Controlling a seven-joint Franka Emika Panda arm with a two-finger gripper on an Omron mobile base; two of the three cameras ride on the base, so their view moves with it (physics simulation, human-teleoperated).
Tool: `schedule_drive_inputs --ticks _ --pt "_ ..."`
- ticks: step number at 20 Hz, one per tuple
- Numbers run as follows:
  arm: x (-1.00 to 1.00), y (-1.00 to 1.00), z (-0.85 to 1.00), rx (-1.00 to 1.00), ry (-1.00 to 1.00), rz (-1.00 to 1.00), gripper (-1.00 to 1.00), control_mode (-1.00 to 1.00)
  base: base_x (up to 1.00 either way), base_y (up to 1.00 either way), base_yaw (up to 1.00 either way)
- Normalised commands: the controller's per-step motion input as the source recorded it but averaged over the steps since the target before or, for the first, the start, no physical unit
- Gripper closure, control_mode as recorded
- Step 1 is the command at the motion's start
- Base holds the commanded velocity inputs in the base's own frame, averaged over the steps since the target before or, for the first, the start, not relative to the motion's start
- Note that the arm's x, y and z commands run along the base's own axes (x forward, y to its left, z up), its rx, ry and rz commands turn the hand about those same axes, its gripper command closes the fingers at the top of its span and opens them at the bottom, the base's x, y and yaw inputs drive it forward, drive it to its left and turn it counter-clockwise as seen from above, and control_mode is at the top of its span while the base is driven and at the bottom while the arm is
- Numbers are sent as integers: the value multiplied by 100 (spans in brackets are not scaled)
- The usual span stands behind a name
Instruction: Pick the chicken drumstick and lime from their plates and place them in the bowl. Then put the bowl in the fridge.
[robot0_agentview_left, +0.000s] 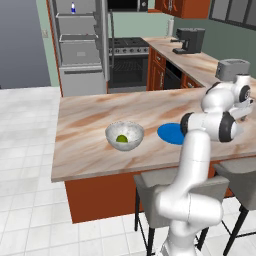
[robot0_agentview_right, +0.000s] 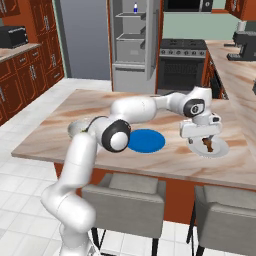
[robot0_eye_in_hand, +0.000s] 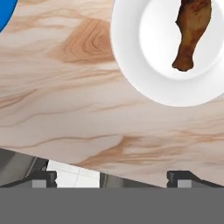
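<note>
Pincer (robot0_agentview_right: 202, 142) hangs with jaws apart and empty, right of centre in the right base view, short of the white plate (robot0_eye_in_hand: 131, 65). Drumstick (robot0_eye_in_hand: 191, 33) lies on that plate, upper right of the hand view. Lime (robot0_agentview_left: 121, 138) sits in the bowl (robot0_agentview_left: 124, 134); blue plate (robot0_agentview_right: 146, 140) is bare. Step in hand, by my judgement: fetching the drumstick. Next move calls for centring over the meat, then descending.

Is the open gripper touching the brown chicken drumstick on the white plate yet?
Apart. In the hand view the gripper has its fingertips over bare counter, while the brown chicken drumstick lies on the white plate well beyond them.
</note>
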Motion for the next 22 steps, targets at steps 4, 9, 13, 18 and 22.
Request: schedule_drive_inputs --ticks 4,9,13,18,22 --pt "27 -2 -21 0 -2 0 -100 -100 0 0 0" --pt "25 -10 -16 0 -3 0 -100 -100 0 0 0" --pt "12 -9 -10 0 -6 0 -100 -100 0 0 0" --pt "8 -6 -19 0 -5 0 -100 -100 0 0 0" --pt "17 -9 -19 0 -1 0 -100 -100 0 0 0"
